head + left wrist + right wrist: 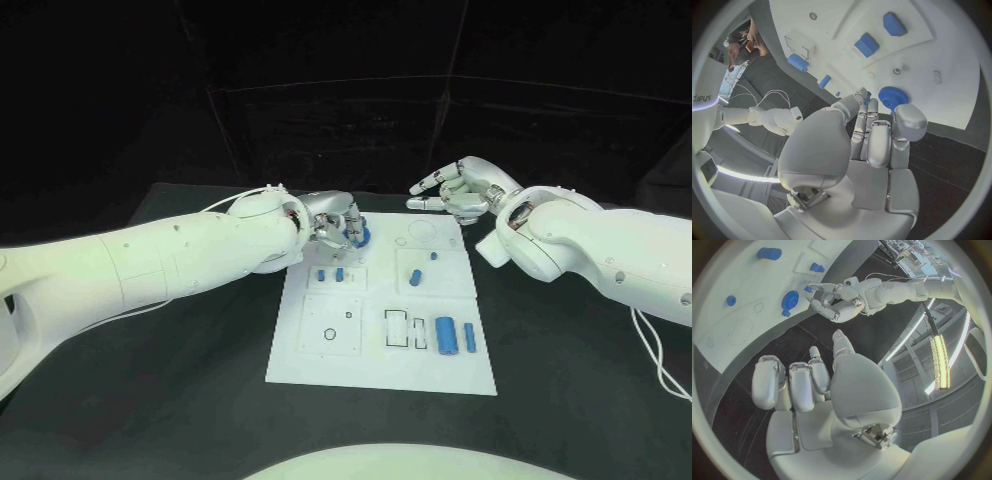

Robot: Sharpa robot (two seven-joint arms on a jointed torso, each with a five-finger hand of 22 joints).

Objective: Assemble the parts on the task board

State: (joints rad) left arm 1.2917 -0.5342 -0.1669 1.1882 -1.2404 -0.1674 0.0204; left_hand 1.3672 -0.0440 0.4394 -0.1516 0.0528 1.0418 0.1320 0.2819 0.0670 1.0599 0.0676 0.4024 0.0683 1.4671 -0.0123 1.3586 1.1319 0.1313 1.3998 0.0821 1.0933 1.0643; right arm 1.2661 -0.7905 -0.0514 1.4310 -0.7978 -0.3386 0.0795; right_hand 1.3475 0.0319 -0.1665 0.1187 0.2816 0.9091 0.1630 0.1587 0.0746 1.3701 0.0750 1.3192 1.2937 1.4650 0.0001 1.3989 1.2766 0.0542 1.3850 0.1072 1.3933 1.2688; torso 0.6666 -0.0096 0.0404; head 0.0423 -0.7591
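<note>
Nearest the robot, on the front part of the white task board (378, 370), two blue cylinders (446, 335) lie side by side just right of some outlined recesses, loose and seemingly not yet seated. Farther along, mid-board, two small blue blocks (330, 274) sit in the left panel and a short blue peg (415, 277) lies tilted in the right one, with a tiny blue piece (433, 255) beyond it. At the far left corner of the board, the left hand (335, 226) reaches over a round blue knurled knob (892, 96); its fingertips (865, 96) are just beside or touching the knob's rim, but I cannot tell whether they actually grip it. Past the board's far right corner, the right hand (459, 188) hovers above the table, fingers loosely curled around nothing. By my judgement the assembly is at an early stage: most parts look unplaced.
</note>
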